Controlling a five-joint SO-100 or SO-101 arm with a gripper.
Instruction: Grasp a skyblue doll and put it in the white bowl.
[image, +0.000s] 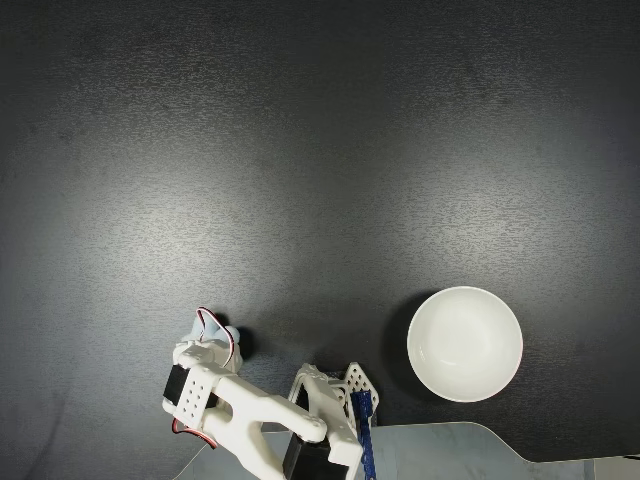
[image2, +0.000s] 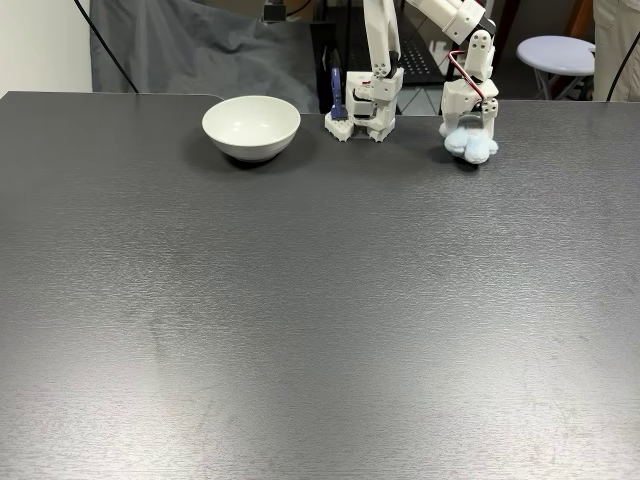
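The skyblue doll (image2: 472, 148) is a small fluffy pale-blue plush at the far right of the table, right of the arm's base. My gripper (image2: 471, 133) comes down on it from above, and its white fingers press the doll's top from both sides. In the top-down fixed view the gripper (image: 213, 333) covers most of the doll (image: 232, 337), so only pale tufts stick out beside the fingers. The doll still rests on the table. The white bowl (image: 465, 343) (image2: 251, 124) stands upright on the other side of the base with nothing in it.
The arm's white base (image2: 365, 108) with a blue tool (image2: 336, 90) stands between doll and bowl at the table's edge. The dark table (image: 320, 150) stretches wide beyond them. A stool (image2: 557, 53) and a dark cloth (image2: 190, 50) stand behind the table.
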